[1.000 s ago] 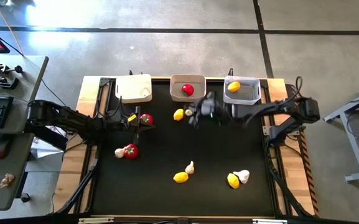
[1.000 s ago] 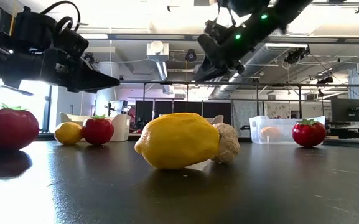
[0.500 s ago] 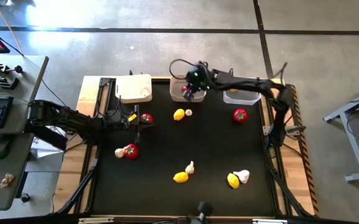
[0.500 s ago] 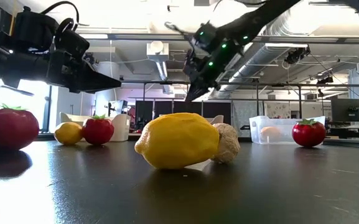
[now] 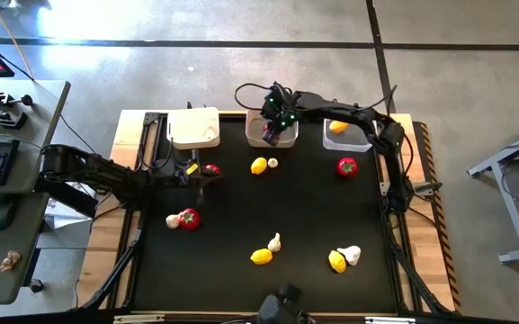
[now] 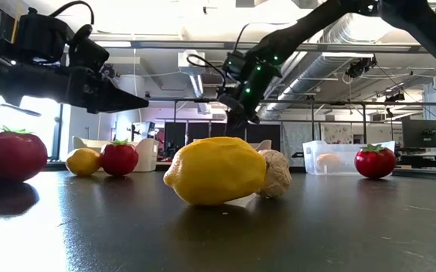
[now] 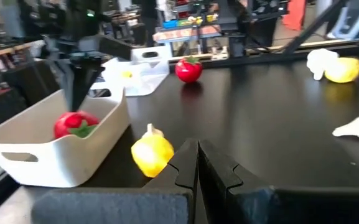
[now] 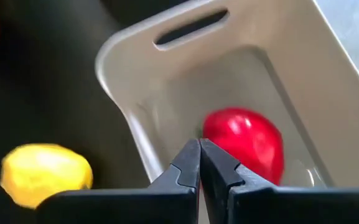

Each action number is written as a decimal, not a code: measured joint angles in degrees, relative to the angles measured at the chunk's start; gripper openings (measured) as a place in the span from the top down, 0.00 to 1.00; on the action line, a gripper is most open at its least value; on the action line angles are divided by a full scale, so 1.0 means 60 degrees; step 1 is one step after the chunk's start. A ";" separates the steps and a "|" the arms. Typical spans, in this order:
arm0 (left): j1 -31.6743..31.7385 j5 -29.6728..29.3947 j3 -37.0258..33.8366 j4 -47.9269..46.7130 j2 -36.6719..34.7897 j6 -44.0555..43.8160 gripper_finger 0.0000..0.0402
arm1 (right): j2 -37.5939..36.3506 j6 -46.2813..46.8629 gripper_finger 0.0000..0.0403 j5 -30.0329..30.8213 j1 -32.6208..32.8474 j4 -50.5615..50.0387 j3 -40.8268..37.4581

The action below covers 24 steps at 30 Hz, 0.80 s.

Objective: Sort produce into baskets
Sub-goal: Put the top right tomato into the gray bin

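Right gripper over the middle basket, fingers closed and empty.

From above, the right gripper (image 5: 277,124) hangs over the middle basket (image 5: 254,137); one tomato (image 5: 346,166) lies on the table near the clear basket (image 5: 353,141). In the right wrist view the fingers (image 8: 185,165) touch each other, holding nothing, above a tomato (image 8: 247,140) inside. In the left wrist view the left gripper (image 7: 198,163) is closed too, near a lemon (image 7: 152,152). I think the arm should rise straight before reaching.
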 joint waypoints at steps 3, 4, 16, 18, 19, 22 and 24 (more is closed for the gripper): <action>0.0000 -0.0235 0.0054 -0.0014 0.0000 0.0053 1.00 | 0.0000 -0.0032 1.00 0.0009 -0.0154 -0.0308 0.0004; 0.0000 -0.0258 0.0085 -0.0007 0.0000 0.0055 1.00 | 0.0000 -0.0060 1.00 0.0010 -0.0199 -0.0336 0.0004; 0.0000 -0.0254 0.0135 -0.0018 0.0000 0.0000 1.00 | -0.0040 -0.0074 1.00 0.0135 -0.0383 0.0200 0.0004; 0.0000 -0.0254 0.0135 -0.0061 0.0000 0.0000 1.00 | -0.0031 -0.0230 1.00 0.0048 -0.0276 0.0522 0.0004; 0.0000 -0.0254 0.0135 -0.0080 0.0000 0.0000 1.00 | 0.0029 -0.0258 1.00 0.0045 -0.0224 0.0649 0.0005; 0.0000 -0.0254 0.0135 -0.0095 0.0000 -0.0004 1.00 | 0.0289 -0.0434 1.00 0.0030 -0.0156 0.0673 0.0007; 0.0000 -0.0252 0.0135 -0.0116 0.0000 -0.0006 1.00 | 0.0423 -0.0425 1.00 0.0041 -0.0175 0.0677 0.0004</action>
